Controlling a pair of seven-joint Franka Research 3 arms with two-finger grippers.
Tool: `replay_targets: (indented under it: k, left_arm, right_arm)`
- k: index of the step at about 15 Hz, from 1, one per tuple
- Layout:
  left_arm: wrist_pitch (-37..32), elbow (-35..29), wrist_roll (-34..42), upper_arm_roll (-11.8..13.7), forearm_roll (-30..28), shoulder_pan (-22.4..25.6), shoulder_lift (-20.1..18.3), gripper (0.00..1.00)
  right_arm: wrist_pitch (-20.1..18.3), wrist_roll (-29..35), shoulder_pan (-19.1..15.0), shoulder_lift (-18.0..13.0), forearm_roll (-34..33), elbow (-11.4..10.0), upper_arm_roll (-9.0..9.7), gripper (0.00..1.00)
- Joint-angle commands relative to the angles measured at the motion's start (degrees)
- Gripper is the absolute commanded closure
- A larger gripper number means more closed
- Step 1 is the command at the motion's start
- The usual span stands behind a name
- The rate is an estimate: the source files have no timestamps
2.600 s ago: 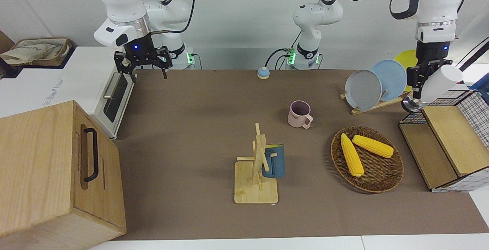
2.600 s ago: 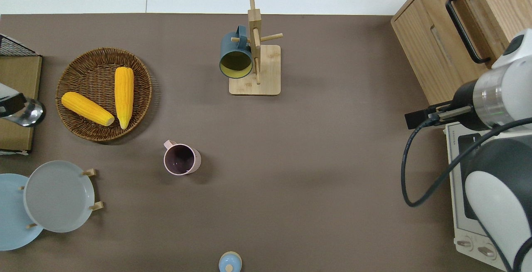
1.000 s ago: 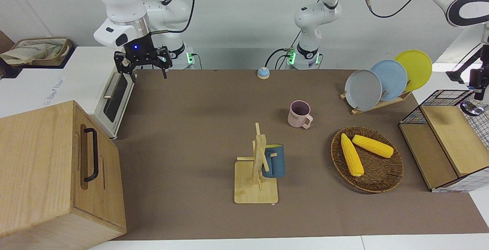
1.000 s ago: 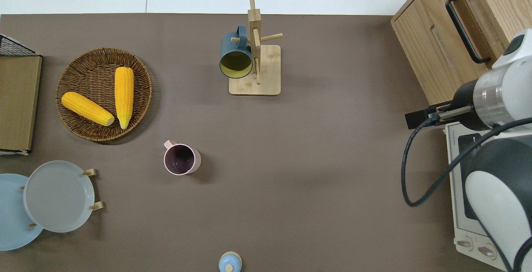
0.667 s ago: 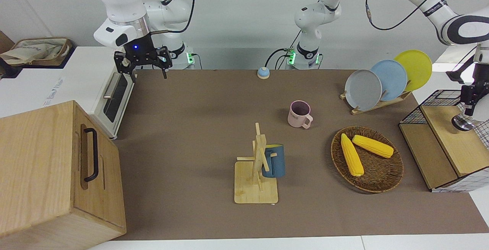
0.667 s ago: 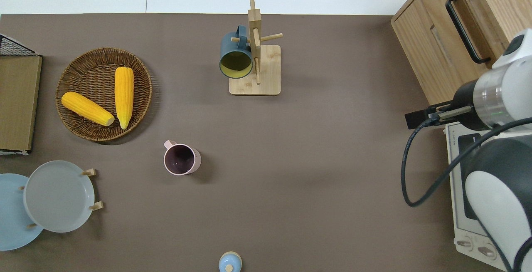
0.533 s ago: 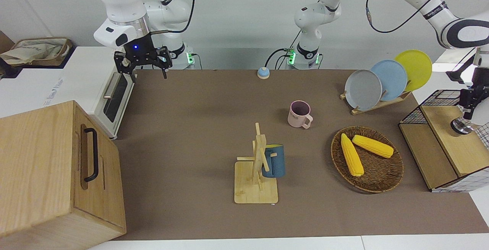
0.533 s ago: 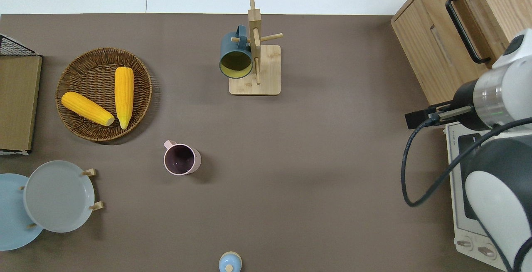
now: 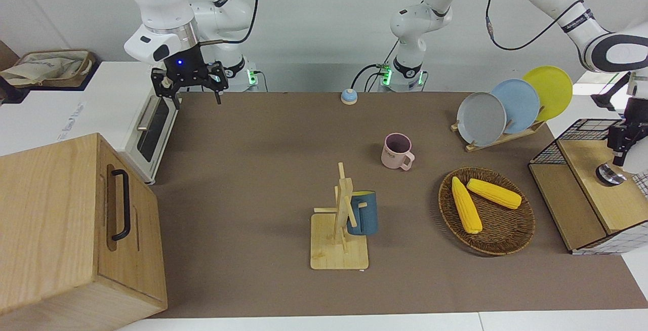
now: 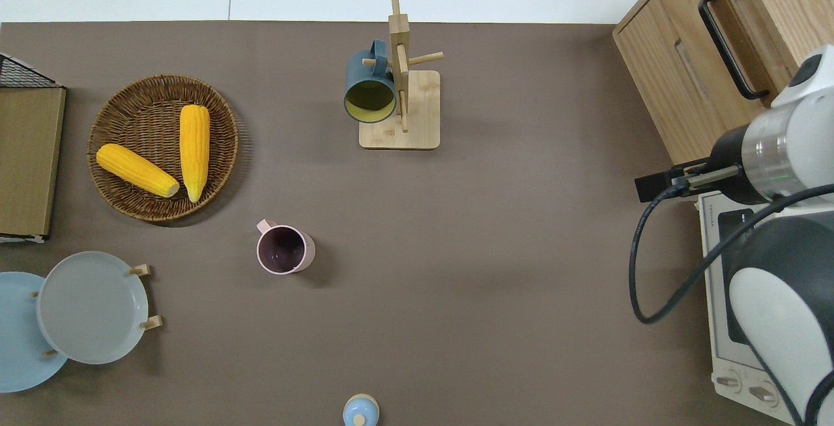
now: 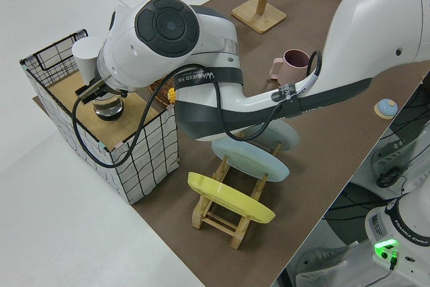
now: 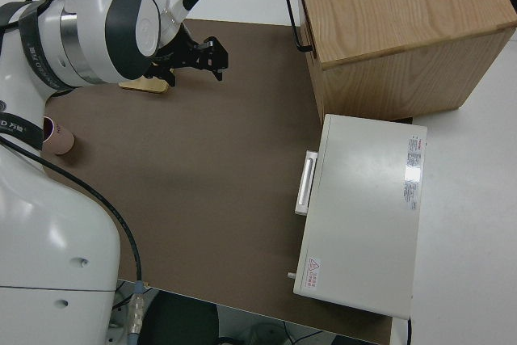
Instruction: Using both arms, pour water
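At the left arm's end of the table, your left gripper point(image 9: 618, 154) reaches into the wire basket point(image 11: 127, 159), down on a white canister with a shiny, clear end; whether its fingers grip, you cannot tell. Your right gripper point(image 9: 191, 84) is parked, fingers apart. At the wicker tray's point(image 10: 225, 152) five o'clock in the overhead view stands the pink mug point(image 10: 285, 250), empty.

Mug point(image 9: 397, 151) stands nearer the robots than the basket point(image 9: 506, 242) holding corn point(image 9: 493, 193)
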Motion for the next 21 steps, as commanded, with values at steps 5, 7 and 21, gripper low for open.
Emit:
replay_targets:
  k: [5,7,21]
  left_arm:
    - [0.5,2.4,6.2,-0.8,-5.8,2.2,2.2,0.8]
    - [0.6,2.4,6.1,-0.8,-5.8,2.2,2.2,0.29]
    - [-8.2,3.8,-15.2,-0.1,13.0,0.8,-1.4,0.0]
  right_arm:
    - [0.2,-0.9,-0.8,-0.2,1.2,0.1,0.25,0.015]
    - [0.2,-0.9,-0.8,-0.2,1.2,0.1,0.25,0.015]
    - [0.2,-0.9,-0.8,-0.2,1.2,0.1,0.25,0.015]
